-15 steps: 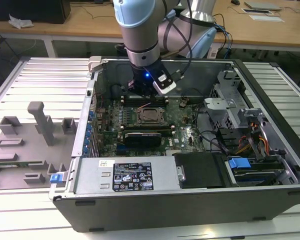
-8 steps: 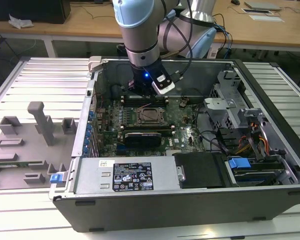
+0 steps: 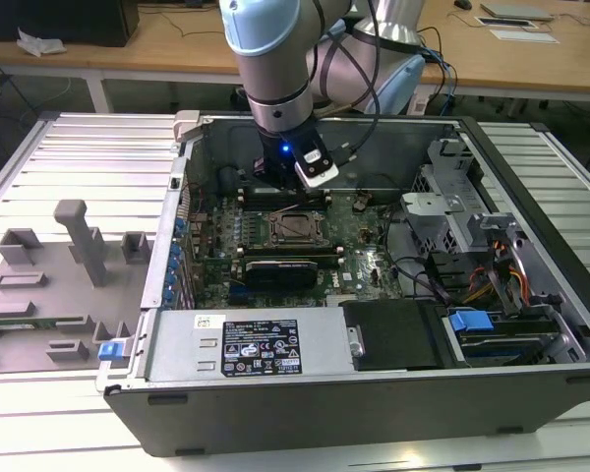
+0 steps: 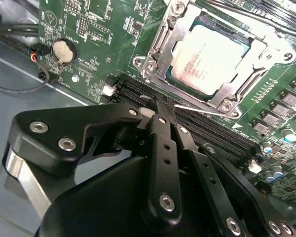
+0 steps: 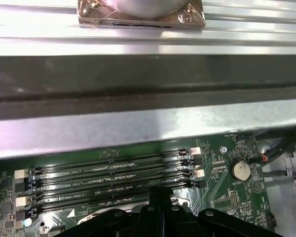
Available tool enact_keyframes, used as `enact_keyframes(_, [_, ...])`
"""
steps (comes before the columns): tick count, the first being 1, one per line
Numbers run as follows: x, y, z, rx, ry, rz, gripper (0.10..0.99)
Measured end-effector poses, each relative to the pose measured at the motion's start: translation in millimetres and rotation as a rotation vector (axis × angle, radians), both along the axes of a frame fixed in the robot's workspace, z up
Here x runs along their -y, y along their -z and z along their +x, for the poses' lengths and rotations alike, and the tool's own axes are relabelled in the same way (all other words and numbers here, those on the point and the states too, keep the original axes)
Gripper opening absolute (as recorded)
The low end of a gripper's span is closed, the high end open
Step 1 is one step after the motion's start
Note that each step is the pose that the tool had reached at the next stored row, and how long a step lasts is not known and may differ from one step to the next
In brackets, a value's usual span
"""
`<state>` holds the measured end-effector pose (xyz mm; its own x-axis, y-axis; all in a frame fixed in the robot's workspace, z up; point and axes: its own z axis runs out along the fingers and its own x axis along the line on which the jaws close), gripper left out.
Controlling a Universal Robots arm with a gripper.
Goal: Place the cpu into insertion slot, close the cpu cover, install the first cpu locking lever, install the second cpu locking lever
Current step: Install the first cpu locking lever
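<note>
The cpu (image 4: pixel 207 57), a flat square with a dull silver top, lies in the insertion slot (image 3: pixel 297 228) on the green board. The cpu cover (image 4: pixel 160 42), a silver frame, lies down around it. A thin silver locking lever (image 4: pixel 202 109) runs along the slot's side nearest my gripper. In the second wrist view my gripper (image 4: pixel 155 106) has its black fingers pressed together, tips just at the lever's end, beside the memory slots (image 4: pixel 212 133). In the exterior view the gripper (image 3: pixel 293 192) hangs just behind the slot inside the open case. It also shows low over the board in the first wrist view (image 5: pixel 160 195).
Long black memory slots (image 5: pixel 108 173) run along the case's metal wall (image 5: pixel 138 84). A coin battery (image 4: pixel 64 51) sits nearby. A black card (image 3: pixel 280 267), the power supply (image 3: pixel 256 344) and a drive cage (image 3: pixel 442 216) crowd the case. A grey fixture (image 3: pixel 59 265) lies outside.
</note>
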<state>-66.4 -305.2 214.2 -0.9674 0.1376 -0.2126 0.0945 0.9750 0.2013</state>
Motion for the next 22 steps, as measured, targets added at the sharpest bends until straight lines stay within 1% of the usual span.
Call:
enact_keyframes(10, [-3.8,2.1,0.0,0.0002,0.063,-0.004,0.106])
enact_keyframes(11, [-5.5,2.2,0.0,0.0,0.071,-0.004,0.106])
enact_keyframes(12, [-8.6,2.4,0.0,0.0002,0.076,-0.005,0.106])
enact_keyframes(14, [-9.6,2.9,0.0,0.0003,0.08,-0.006,0.106])
enact_keyframes(16, [-10.1,6.0,0.0,0.0003,0.102,-0.011,0.106])
enact_keyframes(18, [-10.0,14.9,0.0,0.0,0.154,-0.011,0.106])
enact_keyframes(22, [-10.1,17.6,0.2,0.0,0.171,-0.011,0.106])
